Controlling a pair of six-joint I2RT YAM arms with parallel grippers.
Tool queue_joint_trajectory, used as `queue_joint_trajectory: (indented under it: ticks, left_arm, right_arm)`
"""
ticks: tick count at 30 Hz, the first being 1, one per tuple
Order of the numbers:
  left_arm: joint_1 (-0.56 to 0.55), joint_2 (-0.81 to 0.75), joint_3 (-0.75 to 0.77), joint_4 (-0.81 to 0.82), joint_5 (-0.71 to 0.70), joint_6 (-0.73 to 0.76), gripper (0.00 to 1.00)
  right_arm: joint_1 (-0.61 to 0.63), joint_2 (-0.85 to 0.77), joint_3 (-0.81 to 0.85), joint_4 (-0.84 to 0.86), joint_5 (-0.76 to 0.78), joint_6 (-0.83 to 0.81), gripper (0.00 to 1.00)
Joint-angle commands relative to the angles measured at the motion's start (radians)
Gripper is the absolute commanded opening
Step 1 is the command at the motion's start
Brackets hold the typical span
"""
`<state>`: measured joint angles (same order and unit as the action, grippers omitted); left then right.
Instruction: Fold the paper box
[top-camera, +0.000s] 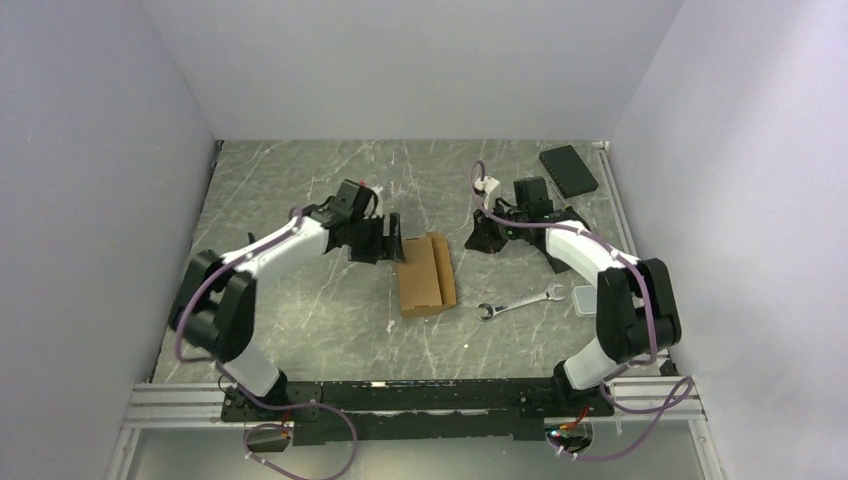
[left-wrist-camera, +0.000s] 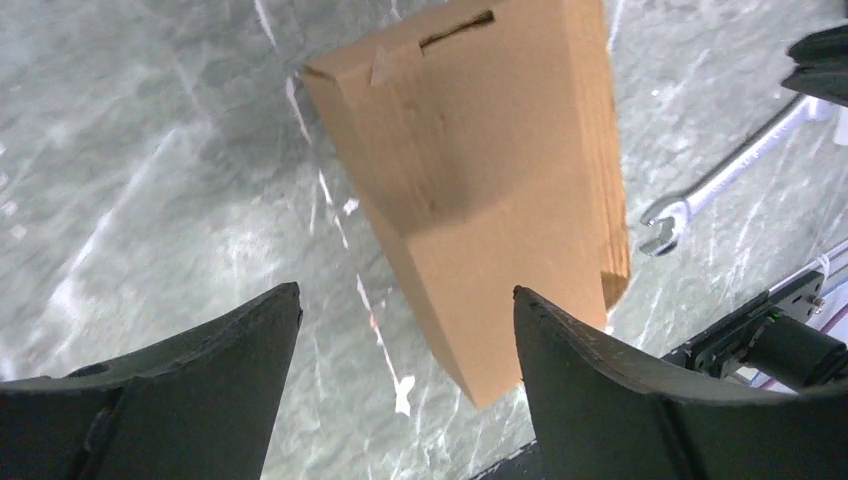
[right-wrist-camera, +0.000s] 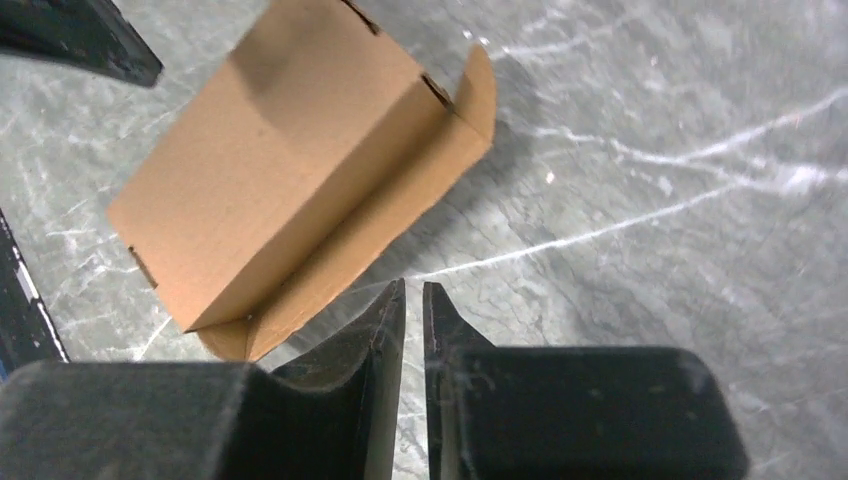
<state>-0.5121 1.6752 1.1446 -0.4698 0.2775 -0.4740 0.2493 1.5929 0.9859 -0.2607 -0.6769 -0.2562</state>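
The paper box (top-camera: 427, 274) is plain brown cardboard, folded into a small oblong shape, and lies on the grey marble table between the two arms. It also shows in the left wrist view (left-wrist-camera: 480, 180) and in the right wrist view (right-wrist-camera: 290, 170), where one flap stands out along its side. My left gripper (top-camera: 392, 240) is open and empty, just left of the box's far end and apart from it. My right gripper (top-camera: 481, 238) is shut with nothing between its fingers, to the right of the box.
A silver wrench (top-camera: 518, 302) lies right of the box and shows in the left wrist view (left-wrist-camera: 735, 165). A black flat pad (top-camera: 568, 168) lies at the back right. A small clear plastic case (top-camera: 583, 299) sits by the right arm.
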Motion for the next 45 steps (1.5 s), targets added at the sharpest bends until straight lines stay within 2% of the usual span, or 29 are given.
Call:
queue_joint_trajectory:
  ticks: [1, 3, 8, 10, 12, 18, 24, 31, 37, 45]
  left_arm:
    - [-0.001, -0.205, -0.107, 0.02, -0.062, -0.055, 0.78]
    - [-0.003, -0.288, -0.196, 0.035, -0.032, -0.105, 0.67]
    - [-0.05, -0.486, -0.461, 0.156, 0.073, -0.285, 0.26]
    - [-0.109, -0.535, -0.554, 0.223, 0.072, -0.362, 0.14]
    - [-0.17, -0.54, -0.611, 0.299, 0.068, -0.426, 0.07]
    - [-0.251, -0.398, -0.624, 0.483, 0.057, -0.497, 0.06]
    - [-0.263, -0.23, -0.561, 0.549, 0.044, -0.503, 0.06]
    - [-0.251, -0.187, -0.523, 0.478, -0.026, -0.515, 0.05]
    - [-0.165, -0.215, -0.496, 0.374, -0.057, -0.491, 0.04]
    - [-0.047, -0.174, -0.416, 0.297, -0.032, -0.401, 0.04]
  right_arm:
    - [0.008, -0.087, -0.066, 0.145, -0.112, -0.113, 0.18]
    - [0.022, -0.093, -0.07, 0.177, -0.11, -0.159, 0.22]
    - [0.054, 0.019, 0.065, 0.141, -0.096, -0.231, 0.25]
    - [0.073, 0.087, 0.149, 0.112, -0.066, -0.246, 0.25]
    - [0.099, 0.158, 0.239, 0.066, -0.039, -0.271, 0.24]
    - [0.175, 0.321, 0.395, -0.002, 0.032, -0.293, 0.22]
    - [0.215, 0.395, 0.447, -0.033, 0.087, -0.316, 0.22]
    - [0.228, 0.413, 0.444, -0.064, 0.095, -0.351, 0.2]
    - [0.229, 0.368, 0.391, -0.08, 0.098, -0.359, 0.19]
    - [0.229, 0.303, 0.292, -0.072, 0.217, -0.217, 0.18]
